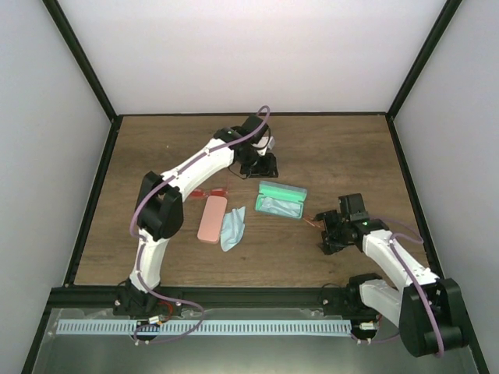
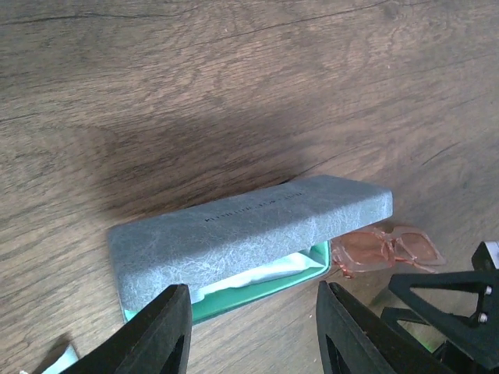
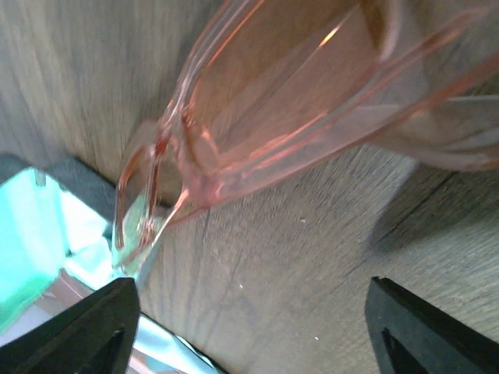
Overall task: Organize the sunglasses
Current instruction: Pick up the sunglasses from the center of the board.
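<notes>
The pink sunglasses (image 2: 390,249) lie flat on the table (image 1: 335,148), a bit R of its middle, just by the R end of the half-open grey-blue case (image 2: 234,241). The R pincer (image 1: 331,232) is right next to them, on the side toward the table's near R corner, w/ its fingers spread wide and nothing in them. In its own cam the glasses sit just ahead of the tips and run slanted across, not straight btw the fingers, so I think it must turn a bit before it can pinch them. The L pincer (image 2: 251,312) hangs over the case, fingers apart, empty too, so the R pincer is nearer. The red sunglasses (image 1: 209,192) lie L of the middle, at the far end of the pink case (image 1: 212,220), partly under the L arm (image 1: 195,167).
</notes>
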